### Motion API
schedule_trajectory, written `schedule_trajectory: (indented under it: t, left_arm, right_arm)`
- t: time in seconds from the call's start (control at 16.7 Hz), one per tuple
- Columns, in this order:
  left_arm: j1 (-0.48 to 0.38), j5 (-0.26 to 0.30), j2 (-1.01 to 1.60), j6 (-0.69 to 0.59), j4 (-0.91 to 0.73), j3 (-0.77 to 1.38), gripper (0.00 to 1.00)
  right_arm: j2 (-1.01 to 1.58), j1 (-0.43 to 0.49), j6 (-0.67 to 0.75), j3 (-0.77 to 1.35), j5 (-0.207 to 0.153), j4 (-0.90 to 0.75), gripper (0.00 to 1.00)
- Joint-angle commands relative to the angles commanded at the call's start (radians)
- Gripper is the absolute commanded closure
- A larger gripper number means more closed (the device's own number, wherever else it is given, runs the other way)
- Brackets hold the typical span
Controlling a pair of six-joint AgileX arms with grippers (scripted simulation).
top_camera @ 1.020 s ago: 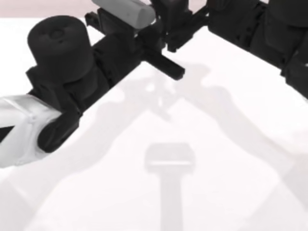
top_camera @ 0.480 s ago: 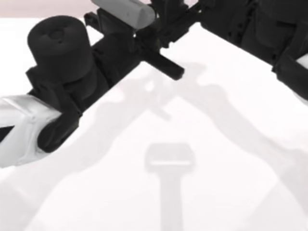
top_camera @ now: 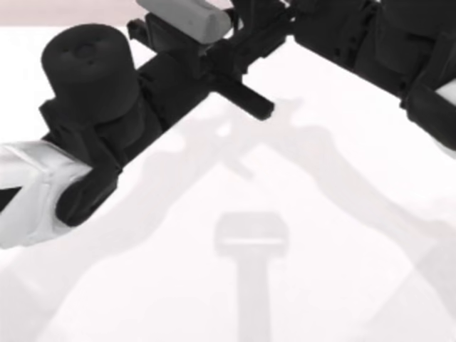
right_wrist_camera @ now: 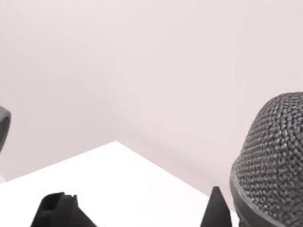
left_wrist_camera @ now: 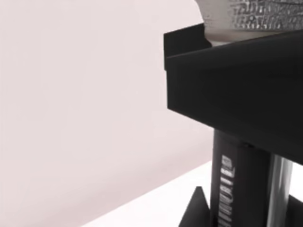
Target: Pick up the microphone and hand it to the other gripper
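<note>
The microphone [right_wrist_camera: 272,165] has a dark grey woven-mesh head and a black handle with pale lettering down it, the desk [top_camera: 342,235] is plain white with soft grey shadows, left arm is black with white segments, right arm black with a white segment too, wall's pinkish

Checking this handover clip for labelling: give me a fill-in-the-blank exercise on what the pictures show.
The left pincer is shut on the ___.
The mesh head of the microphone is ___ in colour.
The right pincer has its fingers ___.
Missing words: microphone; grey; open.
</note>
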Motion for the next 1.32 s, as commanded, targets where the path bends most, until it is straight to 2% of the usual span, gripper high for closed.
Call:
schedule_trajectory:
  t: [0.12, 0.18, 0.66, 1.32]
  left_arm:
    - [0.000, 0.000, 0.000, 0.000, 0.000, 0.000, 1.00]
    - [0.000, 0.000, 0.000, 0.000, 0.000, 0.000, 1.00]
    - [0.000, 0.000, 0.000, 0.000, 0.000, 0.000, 1.00]
    - [0.000, 0.000, 0.000, 0.000, 0.000, 0.000, 0.17]
  right_arm:
    - [0.000, 0.000, 0.000, 0.000, 0.000, 0.000, 0.98]
    - [0.000, 0.000, 0.000, 0.000, 0.000, 0.000, 1.00]
    - [0.000, 0.000, 0.000, 0.000, 0.000, 0.000, 1.00]
    - [0.000, 0.000, 0.000, 0.000, 0.000, 0.000, 1.00]
